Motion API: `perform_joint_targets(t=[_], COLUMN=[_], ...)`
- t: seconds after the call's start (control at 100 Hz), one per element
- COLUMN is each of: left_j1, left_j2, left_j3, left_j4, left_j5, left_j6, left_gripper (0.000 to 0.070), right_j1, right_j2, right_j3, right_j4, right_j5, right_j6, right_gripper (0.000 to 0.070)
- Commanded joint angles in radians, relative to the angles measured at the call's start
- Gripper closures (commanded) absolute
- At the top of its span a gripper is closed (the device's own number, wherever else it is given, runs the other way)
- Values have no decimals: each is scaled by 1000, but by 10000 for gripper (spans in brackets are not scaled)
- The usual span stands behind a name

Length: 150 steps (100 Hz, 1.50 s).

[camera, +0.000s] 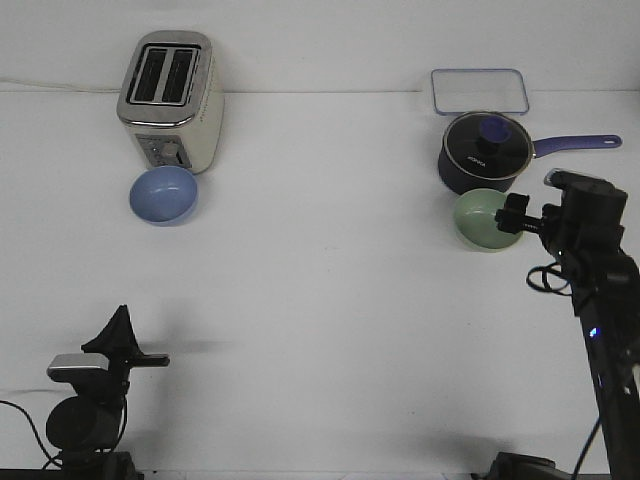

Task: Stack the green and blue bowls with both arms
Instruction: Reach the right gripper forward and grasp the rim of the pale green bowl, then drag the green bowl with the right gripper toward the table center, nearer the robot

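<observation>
Right gripper (512, 217) sat at green bowl (480, 219) rim, jaws open. Left gripper (150, 359) parked low, shut and empty. Blue bowl (163, 194) touched toaster (170, 100).

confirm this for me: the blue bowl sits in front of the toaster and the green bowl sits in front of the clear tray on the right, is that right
Not quite. The blue bowl does sit in front of the toaster, but the green bowl sits in front of the dark saucepan, not the clear tray. The tray lies farther back, behind the saucepan. The front view shows this.
</observation>
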Motion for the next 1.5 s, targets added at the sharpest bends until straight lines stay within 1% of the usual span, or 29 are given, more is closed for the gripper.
perform_joint_targets(t=[0.0, 0.18, 0.36, 0.49, 0.52, 0.55, 0.62, 0.71, 0.74, 0.77, 0.82, 0.83, 0.84, 0.9, 1.0, 1.12, 1.29, 1.42, 1.49], left_j1=[0, 0, 0, 0, 0, 0, 0, 0, 0, 0, 0, 0, 0, 0, 0, 0, 0, 0, 0], left_j2=[-1, -1, -1, -1, -1, -1, -1, -1, -1, -1, -1, -1, -1, -1, -1, -1, -1, -1, -1], left_j3=[-19, -19, -19, -19, -19, -19, -19, -19, -19, -19, -19, -19, -19, -19, -19, -19, -19, -19, -19], left_j4=[11, 10, 11, 11, 11, 10, 11, 10, 11, 11, 10, 11, 11, 10, 11, 11, 11, 10, 11], left_j5=[2, 2, 2, 2, 2, 2, 2, 2, 2, 2, 2, 2, 2, 2, 2, 2, 2, 2, 2], left_j6=[-4, -4, -4, -4, -4, -4, -4, -4, -4, -4, -4, -4, -4, -4, -4, -4, -4, -4, -4], left_gripper=[686, 686, 686, 686, 686, 686, 686, 686, 686, 686, 686, 686, 686, 686, 686, 686, 686, 686, 686], right_j1=[-17, -55, -65, -71, -71, -70, -70, -69, -69, -69, -69, -69, -69, -69, -71, -71, -70, -50, -21], right_j2=[109, 328, 460, 521, 534, 543, 557, 563, 563, 563, 563, 562, 562, 561, 547, 473, 307, 177, 119], right_j3=[56, 166, 193, 193, 193, 193, 193, 193, 193, 193, 193, 193, 193, 197, 221, 229, 229, 228, 227], right_j4=[-12, -41, -14, -2, -2, -3, -6, -11, -11, -10, -10, -10, -10, -20, -73, -104, -159, -214, -257], right_j5=[-19, -60, -65, -134, -143, -150, -161, -170, -177, -185, -195, -198, -201, -217, -216, -226, -296, -394, -399], right_j6=[-9, -11, -19, -18, -18, -18, -19, -21, -24, -26, -31, -31, -31, -33, -47, -50, -49, -41, -42], right_gripper=[121, 121, 121, 125, 137, 171, 282, 342, 403, 492, 661, 690, 700, 700, 700, 700, 700, 700, 700])
